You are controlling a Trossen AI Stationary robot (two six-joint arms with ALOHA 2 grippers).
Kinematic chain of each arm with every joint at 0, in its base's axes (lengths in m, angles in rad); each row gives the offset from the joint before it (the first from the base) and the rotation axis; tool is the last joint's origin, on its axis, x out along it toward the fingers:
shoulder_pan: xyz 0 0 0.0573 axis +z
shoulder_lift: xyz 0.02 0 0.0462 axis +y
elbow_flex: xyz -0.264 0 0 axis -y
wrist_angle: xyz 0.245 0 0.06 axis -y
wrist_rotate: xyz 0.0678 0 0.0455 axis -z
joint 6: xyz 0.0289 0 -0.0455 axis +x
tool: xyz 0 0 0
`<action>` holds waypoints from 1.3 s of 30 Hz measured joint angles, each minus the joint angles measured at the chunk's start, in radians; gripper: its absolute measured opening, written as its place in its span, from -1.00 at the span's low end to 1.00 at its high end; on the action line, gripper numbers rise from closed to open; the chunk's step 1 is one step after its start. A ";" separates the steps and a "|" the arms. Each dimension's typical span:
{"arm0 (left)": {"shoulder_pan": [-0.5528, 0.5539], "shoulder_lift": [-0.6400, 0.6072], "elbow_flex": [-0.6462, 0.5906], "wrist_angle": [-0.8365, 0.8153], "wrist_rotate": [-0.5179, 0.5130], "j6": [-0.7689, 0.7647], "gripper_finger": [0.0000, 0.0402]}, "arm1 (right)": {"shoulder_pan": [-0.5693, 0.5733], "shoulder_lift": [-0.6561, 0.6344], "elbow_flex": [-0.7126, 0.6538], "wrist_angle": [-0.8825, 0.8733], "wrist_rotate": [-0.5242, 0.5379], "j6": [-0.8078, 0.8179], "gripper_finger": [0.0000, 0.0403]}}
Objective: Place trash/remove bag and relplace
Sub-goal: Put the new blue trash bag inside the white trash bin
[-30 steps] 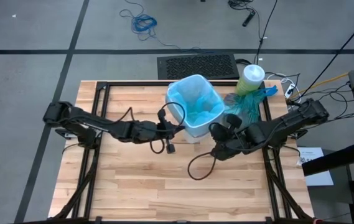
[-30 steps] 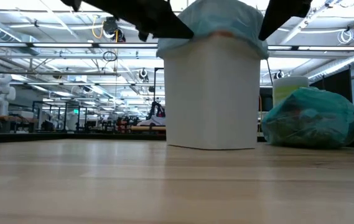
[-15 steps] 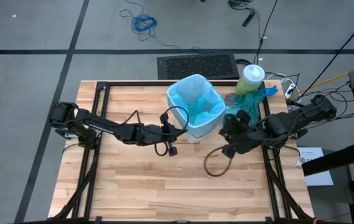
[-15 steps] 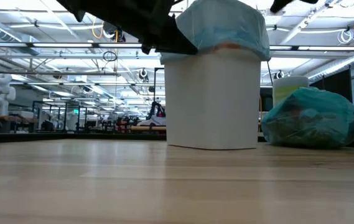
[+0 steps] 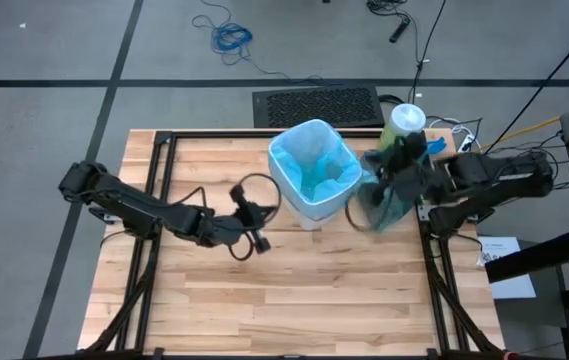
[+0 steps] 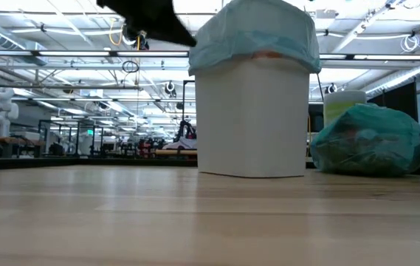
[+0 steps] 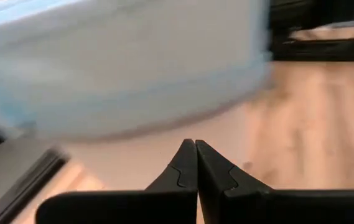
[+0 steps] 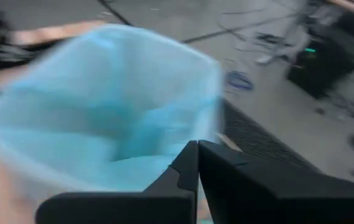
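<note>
Toward the far middle of the wooden table [image 5: 224, 290] we see the white bin [image 6: 250, 118] standing upright, its mouth lined with the pale sky-blue bag [image 5: 314, 165], whose edge is folded down over the rim all round; just to the right of the bin, at the far right corner, lies the teal-green bag [image 6: 376, 140], bunched and full, resting on the tabletop and partly hidden from above by the right arm; whatever trash it holds we cannot make out through the plastic; behind it stands the green canister with the white lid [image 5: 405, 121], touching or nearly touching the bag; we find the right gripper [image 8: 198, 163] raised above the tabletop beside the bin's right wall, over the teal-green bag, its fingers pressed together on nothing, with the blue-lined opening of the bin ahead of it; the left gripper [image 7: 195, 163] hangs to the near left of the bin, apart from it, fingers likewise pressed together and empty, the bin's blue-draped wall ahead of it; the left arm reaches in from the table's left edge; beyond the far edge a dark mat [image 5: 317, 106] lies on the grey floor.
</note>
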 joint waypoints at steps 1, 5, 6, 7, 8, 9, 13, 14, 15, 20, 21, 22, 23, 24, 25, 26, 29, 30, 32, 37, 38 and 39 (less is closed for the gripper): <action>0.001 -0.016 -0.015 -0.009 -0.023 -0.014 -1.00 | -0.036 -0.004 0.000 -0.006 0.000 -0.016 -0.99; 0.029 -0.094 -0.135 0.067 -0.032 -0.046 -1.00 | -0.206 -0.008 0.000 -0.032 -0.036 -0.074 -1.00; 0.039 -0.118 -0.181 0.115 -0.032 -0.046 -1.00 | -0.249 -0.008 0.000 -0.033 -0.070 -0.090 -1.00; 0.051 -0.140 -0.226 0.181 -0.028 -0.045 -1.00 | -0.295 -0.006 0.000 -0.031 -0.111 -0.111 -1.00; 0.069 -0.159 -0.272 0.251 -0.017 -0.036 -1.00 | -0.337 -0.002 0.000 -0.024 -0.146 -0.137 -1.00; 0.090 -0.178 -0.318 0.321 0.006 -0.034 -1.00 | -0.377 0.002 0.001 -0.016 -0.185 -0.167 -1.00; 0.200 -0.206 -0.438 0.568 0.163 -0.031 -1.00 | -0.554 0.028 0.000 0.044 -0.356 -0.307 -1.00; 0.229 -0.206 -0.449 0.605 0.200 -0.028 -1.00 | -0.602 0.036 0.000 0.073 -0.424 -0.344 -1.00; 0.257 -0.205 -0.452 0.633 0.229 -0.015 -1.00 | -0.648 0.043 0.000 0.105 -0.504 -0.372 -1.00; 0.397 -0.202 -0.451 0.721 0.381 -0.005 -1.00 | -0.815 0.100 0.000 0.195 -0.719 -0.444 -1.00; 0.422 -0.202 -0.451 0.729 0.415 -0.011 -1.00 | -0.841 0.111 -0.010 0.202 -0.729 -0.449 -1.00; 0.444 -0.202 -0.451 0.734 0.444 -0.012 -1.00 | -0.870 0.121 -0.028 0.213 -0.756 -0.453 -1.00; 0.463 -0.202 -0.451 0.735 0.469 -0.016 -1.00 | -0.898 0.129 -0.056 0.233 -0.803 -0.462 -1.00; 0.480 -0.202 -0.451 0.737 0.492 -0.017 -1.00 | -0.924 0.134 -0.091 0.266 -0.863 -0.473 -1.00; 0.492 -0.202 -0.451 0.744 0.512 -0.018 -1.00 | -0.948 0.134 -0.139 0.315 -0.932 -0.483 -1.00; 0.501 -0.202 -0.451 0.754 0.528 -0.019 -1.00 | -0.966 0.132 -0.192 0.368 -0.996 -0.486 -1.00; 0.516 -0.202 -0.451 0.793 0.543 -0.019 -1.00 | -1.010 0.100 -0.361 0.564 -1.109 -0.460 -1.00; 0.520 -0.202 -0.451 0.803 0.543 -0.018 -1.00 | -1.018 0.085 -0.414 0.637 -1.129 -0.440 -1.00; 0.528 -0.202 -0.451 0.816 0.543 -0.012 -1.00 | -1.022 0.060 -0.513 0.781 -1.167 -0.390 -1.00; 0.557 -0.176 -0.451 0.821 0.578 -0.012 -1.00 | -0.948 0.041 -0.696 1.093 -1.240 -0.255 -1.00; 0.565 -0.164 -0.451 0.818 0.585 -0.016 -1.00 | -0.926 0.041 -0.714 1.120 -1.240 -0.239 -1.00; 0.574 -0.149 -0.451 0.820 0.593 -0.027 -1.00 | -0.902 0.041 -0.728 1.138 -1.235 -0.225 -1.00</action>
